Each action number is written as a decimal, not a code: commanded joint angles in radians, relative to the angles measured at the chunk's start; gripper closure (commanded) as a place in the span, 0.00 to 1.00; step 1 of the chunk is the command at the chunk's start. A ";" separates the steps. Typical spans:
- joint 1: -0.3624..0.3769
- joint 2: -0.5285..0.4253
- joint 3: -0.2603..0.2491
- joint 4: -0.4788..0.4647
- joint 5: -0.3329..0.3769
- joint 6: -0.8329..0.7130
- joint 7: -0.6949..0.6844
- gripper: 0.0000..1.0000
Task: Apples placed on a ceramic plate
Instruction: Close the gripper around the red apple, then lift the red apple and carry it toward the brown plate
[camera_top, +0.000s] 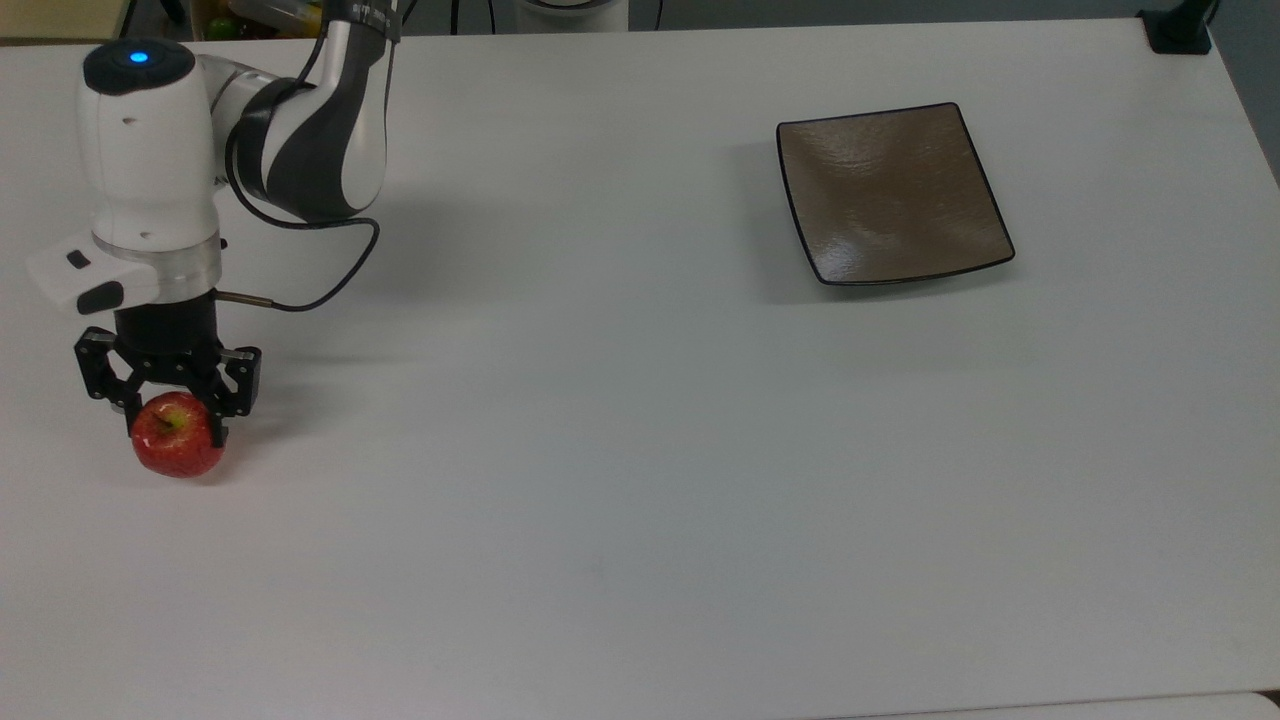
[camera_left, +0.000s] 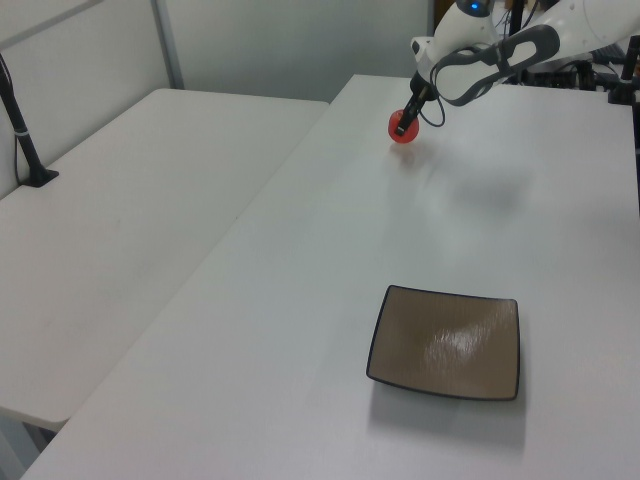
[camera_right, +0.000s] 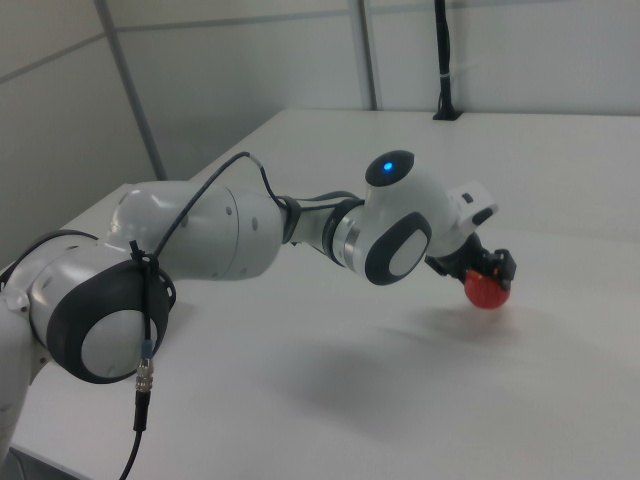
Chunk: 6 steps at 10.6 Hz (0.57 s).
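Gripper (camera_top: 172, 418) fingers clamped on apple (camera_top: 177, 446) near the table's (camera_top: 620, 480) top-view left edge, plate (camera_top: 893, 194) bare toward opposite end; carry and placement remain.

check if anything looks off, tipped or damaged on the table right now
Nothing stands out. The apple looks whole, stem up, with the gripper closed around it near the top view's left edge. The ceramic plate lies flat and bare on the white table, unchipped as far as can be seen.
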 joint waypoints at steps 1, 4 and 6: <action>0.008 -0.109 -0.002 -0.031 0.020 -0.060 -0.018 0.71; 0.035 -0.280 0.000 -0.056 0.026 -0.298 -0.017 0.71; 0.064 -0.415 0.005 -0.106 0.027 -0.457 -0.020 0.71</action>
